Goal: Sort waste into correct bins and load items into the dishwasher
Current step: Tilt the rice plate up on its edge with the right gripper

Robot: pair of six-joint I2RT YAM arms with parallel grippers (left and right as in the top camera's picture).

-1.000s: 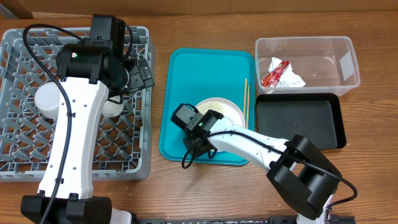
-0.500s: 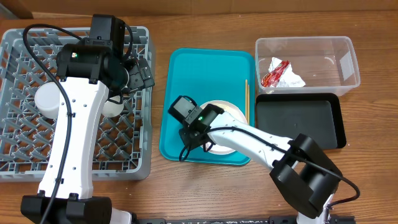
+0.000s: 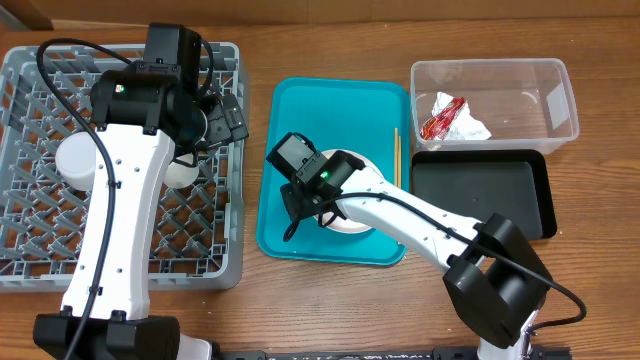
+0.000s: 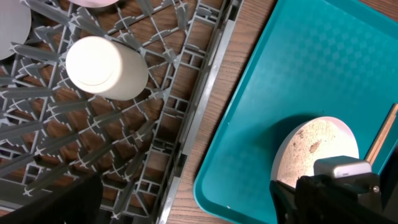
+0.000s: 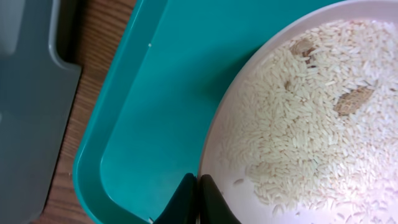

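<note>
On teal tray [image 3: 300, 120], my right gripper [image 5: 198, 199] pinches rim of plate [image 5: 222, 124], rice [image 5: 298, 112] undumped. Left gripper [image 3: 222, 118] wide, empty. Right of tray: wrapper [image 3: 443, 117] in clear tub [image 3: 560, 90]. Left: cup [image 4: 99, 67] in rack [image 3: 40, 240].

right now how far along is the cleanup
Done: red wrapper and tissue lie in the clear tub, white cup in the rack. In hand: right gripper is shut on the rim of the plate over the teal tray. Left: probably tip the rice into the black tray, then rack the plate.
</note>
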